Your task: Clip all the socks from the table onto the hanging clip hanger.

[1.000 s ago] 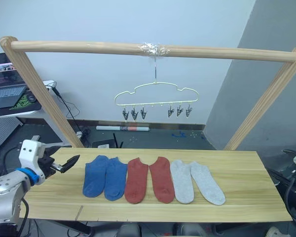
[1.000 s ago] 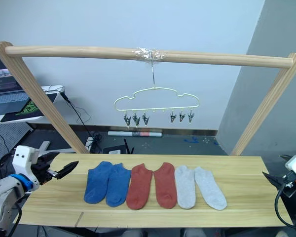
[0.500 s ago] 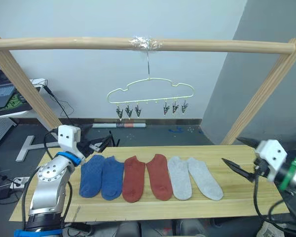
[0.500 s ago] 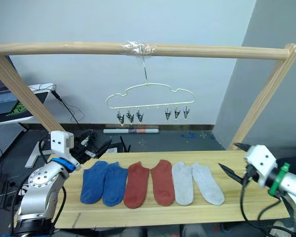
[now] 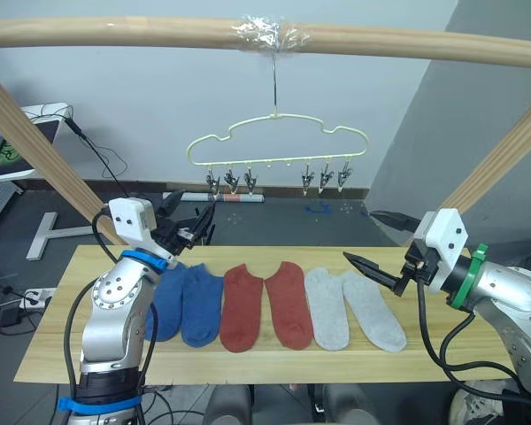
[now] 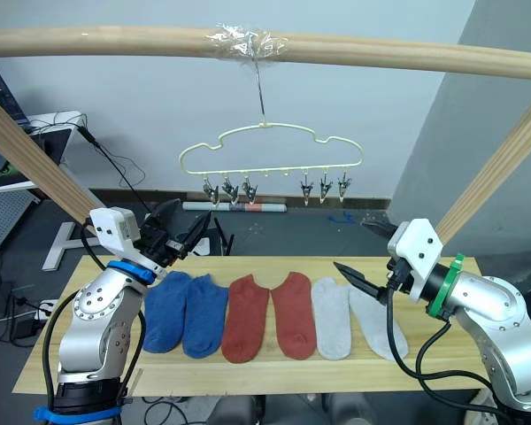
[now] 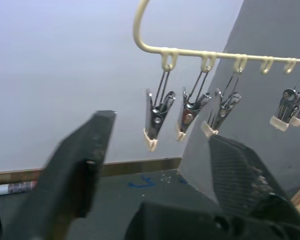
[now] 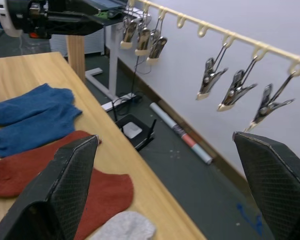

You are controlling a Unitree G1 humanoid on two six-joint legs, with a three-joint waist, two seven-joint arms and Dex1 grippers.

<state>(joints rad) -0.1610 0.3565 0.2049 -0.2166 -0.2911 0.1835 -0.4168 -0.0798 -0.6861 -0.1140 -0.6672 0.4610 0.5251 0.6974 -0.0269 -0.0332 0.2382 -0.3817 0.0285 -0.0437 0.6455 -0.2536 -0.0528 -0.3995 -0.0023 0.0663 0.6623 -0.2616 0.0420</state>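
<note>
Both arms have come up over the table (image 5: 248, 367) in the last second: a second ago the left gripper (image 5: 193, 221) sat low at the table's left end and the right arm was barely in at the far right edge; half a second ago both were rising inward. Now the left gripper hangs above the back edge of the table, over the cuffs of the blue socks (image 5: 184, 301), fingers spread apart and holding nothing; its wrist view looks straight at the leftmost clips (image 7: 187, 112). The right gripper (image 5: 380, 248) hovers above the grey socks (image 5: 352, 308), jaws wide apart, also empty. The camera has shifted too, so the frame and hanger sit differently in view; that is no move of theirs. All six socks lie flat in a row on the table, blue, then rust-red (image 5: 265, 304), then grey, untouched. The clip hanger (image 5: 277, 149) hangs by its hook from the taped spot on the wooden pole (image 5: 425, 42), two groups of three clips, all bare. Judgement: this is the opening approach; no sock is picked or clipped, so the whole task remains. Likely next is a reach of the left gripper to the leftmost clips.
</note>
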